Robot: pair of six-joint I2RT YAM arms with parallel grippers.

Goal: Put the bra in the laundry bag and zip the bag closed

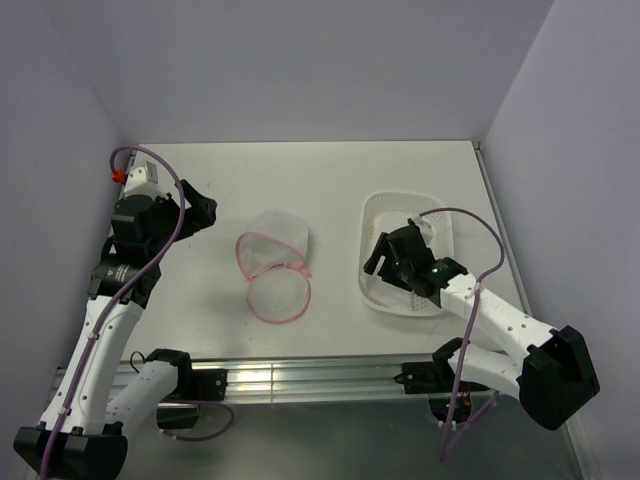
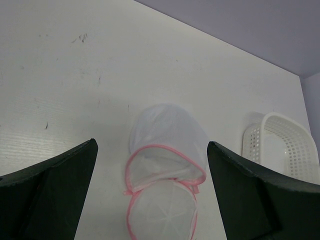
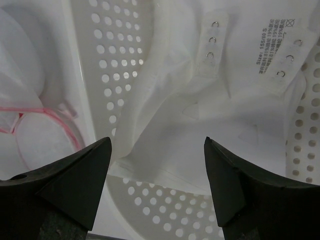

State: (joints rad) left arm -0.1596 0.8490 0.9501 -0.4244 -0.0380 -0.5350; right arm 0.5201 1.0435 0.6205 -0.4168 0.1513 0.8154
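The bra (image 3: 200, 110) is a white garment lying crumpled inside the perforated basket, its hook strip and size label facing up. My right gripper (image 3: 157, 142) hangs open just over the bra's near edge, a finger on either side and nothing gripped. From above, the right gripper (image 1: 392, 248) sits over the basket and hides most of the bra (image 1: 431, 229). The laundry bag (image 1: 273, 262) lies on its side mid-table, its pink-rimmed lid flapped open. My left gripper (image 2: 152, 145) is open and stands short of the laundry bag (image 2: 165, 170), at the far left (image 1: 200, 212).
The white perforated basket (image 1: 375, 215) stands right of centre, close to the table's right edge. Its wall (image 3: 107, 60) separates the bra from the laundry bag (image 3: 30, 132). Grey walls enclose the table on three sides.
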